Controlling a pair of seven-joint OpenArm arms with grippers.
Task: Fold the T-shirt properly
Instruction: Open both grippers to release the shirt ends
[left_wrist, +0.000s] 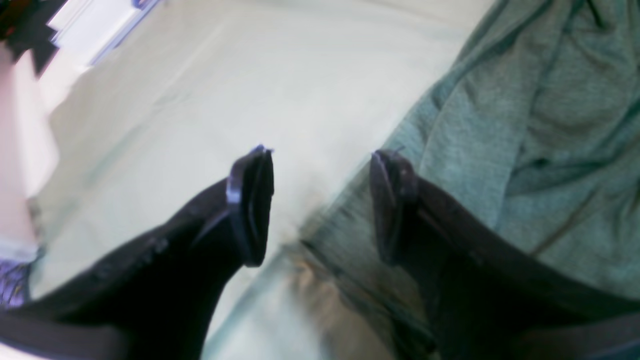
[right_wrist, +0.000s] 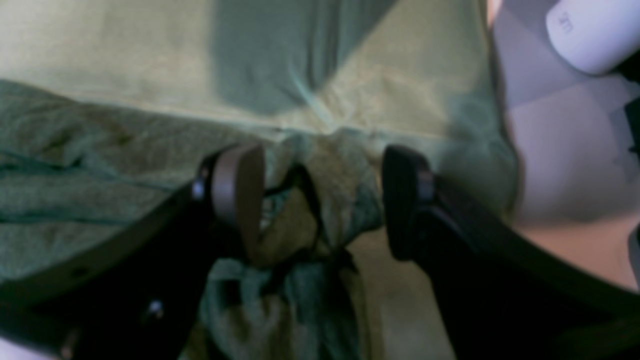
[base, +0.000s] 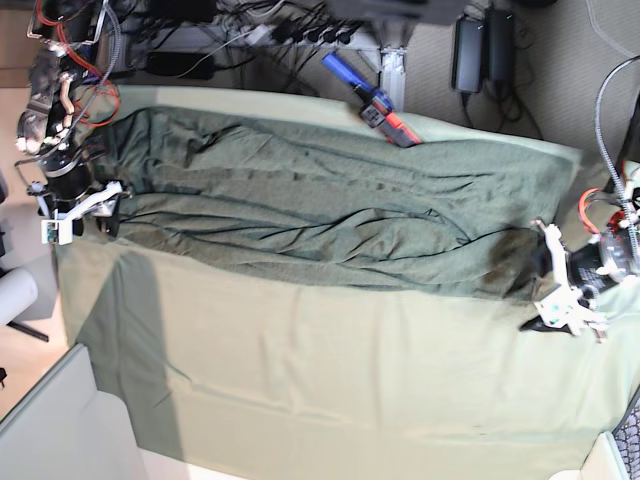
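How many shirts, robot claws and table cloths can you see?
T-shirt: 1
Robot claws: 2, the left gripper and the right gripper
Table cloth: 1
Total: 4

A: From where does the base view look?
B: From high overhead, straight down on the whole T-shirt (base: 320, 215).
A: And the wrist views?
B: Each looks close along its own fingers (left_wrist: 250, 205) (right_wrist: 240, 192) at one end of the T-shirt (left_wrist: 525, 125) (right_wrist: 75, 200), a part that the base view shares.
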